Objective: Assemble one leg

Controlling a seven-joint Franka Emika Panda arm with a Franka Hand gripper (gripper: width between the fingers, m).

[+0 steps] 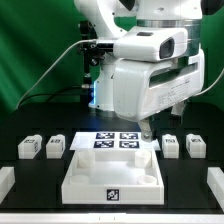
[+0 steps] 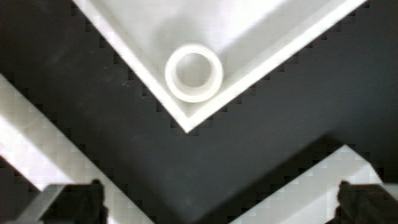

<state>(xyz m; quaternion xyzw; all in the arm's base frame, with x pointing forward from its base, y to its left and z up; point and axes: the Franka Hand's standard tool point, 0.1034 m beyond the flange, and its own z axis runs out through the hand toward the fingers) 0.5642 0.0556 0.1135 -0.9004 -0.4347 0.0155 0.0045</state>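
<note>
Entry: two-finger metal gripper (image 1: 147,127) of the white arm, jaws apart with nothing between them, poised above a front corner of the large white raised-rim plastic tray (image 1: 112,172). The wrist view shows a round socket (image 2: 192,73) in that corner. Small white tagged plastic block legs: four, loose on the black table (image 1: 35,197). Two lie at the exterior view's left (image 1: 30,148) and two at its right, nearest leg (image 1: 170,146) just beside the tray. Status: none grasped or fitted, and everything remains.
</note>
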